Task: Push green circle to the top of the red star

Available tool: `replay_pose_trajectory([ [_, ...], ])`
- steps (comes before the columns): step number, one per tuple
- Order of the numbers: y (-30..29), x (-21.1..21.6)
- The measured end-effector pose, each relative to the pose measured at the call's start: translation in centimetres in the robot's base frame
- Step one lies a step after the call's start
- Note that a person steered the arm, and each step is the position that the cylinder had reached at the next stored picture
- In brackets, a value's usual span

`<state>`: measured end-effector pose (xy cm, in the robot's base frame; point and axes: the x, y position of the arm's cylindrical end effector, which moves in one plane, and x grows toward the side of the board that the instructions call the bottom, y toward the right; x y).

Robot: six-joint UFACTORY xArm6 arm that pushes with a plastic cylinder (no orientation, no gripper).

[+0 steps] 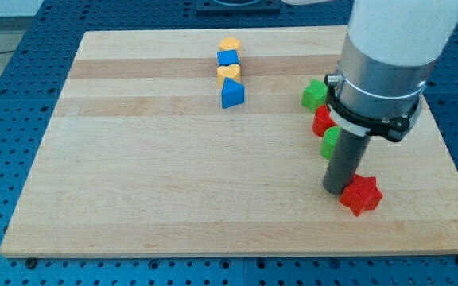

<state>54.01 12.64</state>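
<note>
Green circle [331, 141] sits behind my tip [336, 189], above red star [361, 195].

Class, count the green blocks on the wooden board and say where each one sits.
2. One green block sits at the view's right, above a red block; the other green block is just below, partly hidden by the arm. More may be hidden.

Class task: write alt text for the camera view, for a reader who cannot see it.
A dark rod's tip rests on a wooden board just left of a red star. Above it, partly hidden by the arm, sit a green block, a red block and another green block. Near the view's top, yellow, blue, yellow and blue blocks form a column.
</note>
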Motion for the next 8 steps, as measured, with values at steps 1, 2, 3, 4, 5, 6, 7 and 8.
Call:
replay_pose_trajectory([
  [1, 0.4, 0.0],
  [2, 1.5, 0.0],
  [3, 0.7, 0.0],
  [4, -3.5, 0.0],
  [5, -5.2, -3.2],
  [6, -4.7, -7.1],
  [7, -3.5, -9.3],
  [8, -1.2, -9.6],
])
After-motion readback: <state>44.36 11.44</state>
